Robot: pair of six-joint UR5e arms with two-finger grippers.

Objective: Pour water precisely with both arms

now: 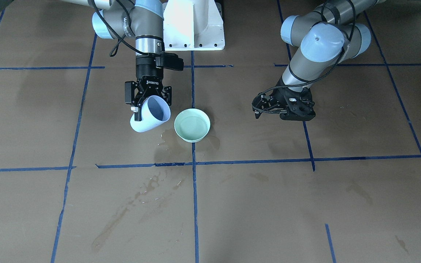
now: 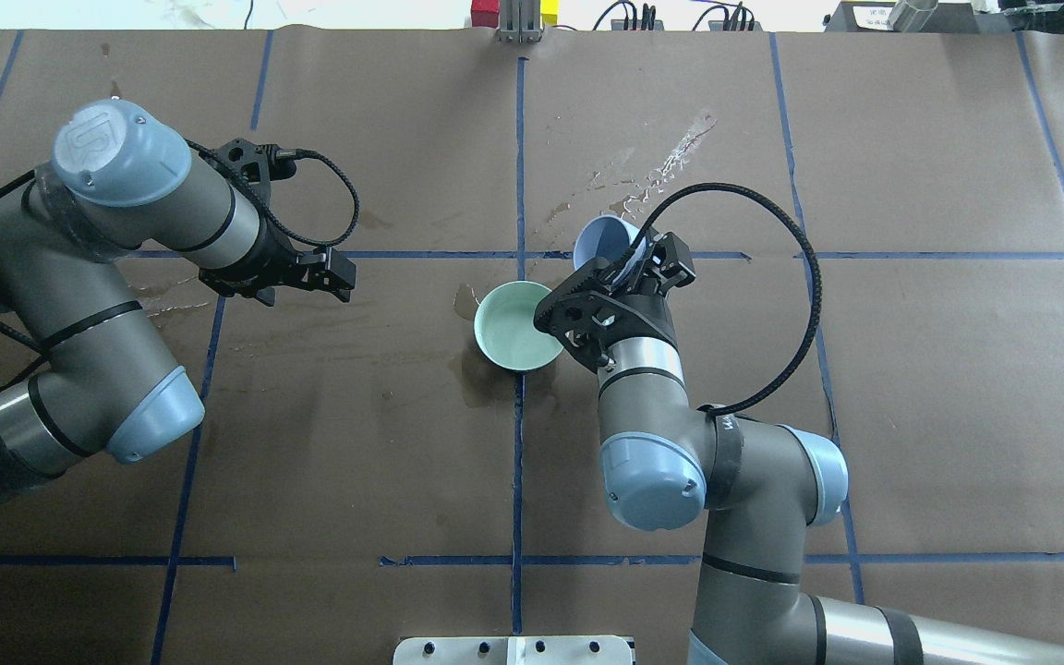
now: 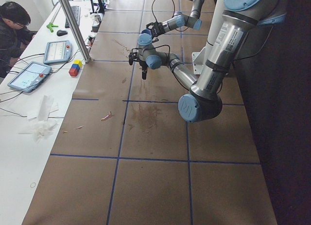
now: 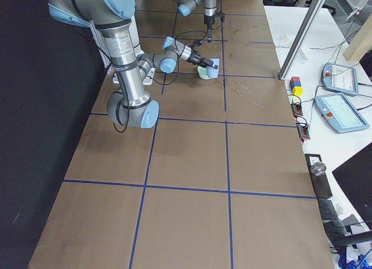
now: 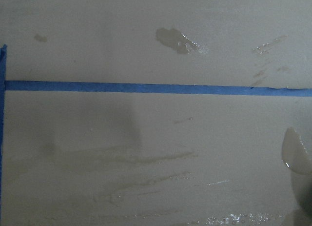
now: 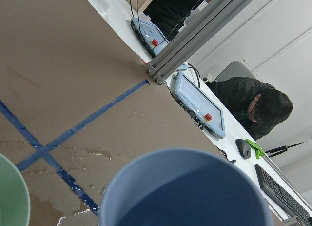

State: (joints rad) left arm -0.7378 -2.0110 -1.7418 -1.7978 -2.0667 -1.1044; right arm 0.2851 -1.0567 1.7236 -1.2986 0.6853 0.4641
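My right gripper is shut on a pale blue cup and holds it tilted, mouth towards a mint-green bowl beside it. The bowl stands on the brown paper and holds clear water. No stream runs from the cup. In the overhead view the cup sits at my right gripper, just right of the bowl. The right wrist view shows the cup's rim and the bowl's edge. My left gripper hangs open and empty well away from the bowl; the overhead view shows it too.
Wet stains and a puddle mark the paper by the bowl. The white pedestal stands at the robot's base. A side table with tablets, a metal post and a seated person lie beyond the far edge.
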